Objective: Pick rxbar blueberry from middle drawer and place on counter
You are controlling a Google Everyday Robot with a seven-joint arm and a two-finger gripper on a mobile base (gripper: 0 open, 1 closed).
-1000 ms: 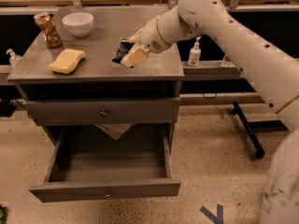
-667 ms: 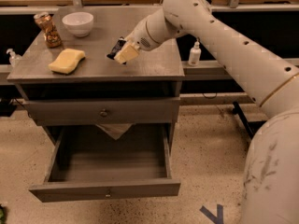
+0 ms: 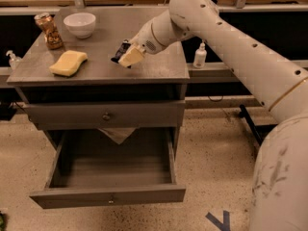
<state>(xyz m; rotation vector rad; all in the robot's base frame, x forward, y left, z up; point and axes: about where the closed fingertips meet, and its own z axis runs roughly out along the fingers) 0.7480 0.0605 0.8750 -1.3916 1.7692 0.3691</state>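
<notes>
My gripper (image 3: pixel 126 56) is over the middle of the counter (image 3: pixel 154 66), just above its grey top. It is half open around the rxbar blueberry (image 3: pixel 120 53), a small black-wrapped bar that sticks out to the left of the pale fingers (image 3: pixel 132 57). The bar is at or just above the counter surface; I cannot tell if it touches. The middle drawer (image 3: pixel 108 174) stands pulled open below, its grey floor bare, with a small knob on its front (image 3: pixel 111 200).
A yellow sponge (image 3: pixel 69 62) lies on the counter's left part. A white bowl (image 3: pixel 80 24) and a brown snack bag (image 3: pixel 48 31) stand at its back left. The upper drawer (image 3: pixel 103 115) is shut. A white bottle (image 3: pixel 199 56) stands on a ledge at the right.
My gripper has moved a little to the left and down over the counter with the black bar in it. The drawer and the other objects have not moved.
</notes>
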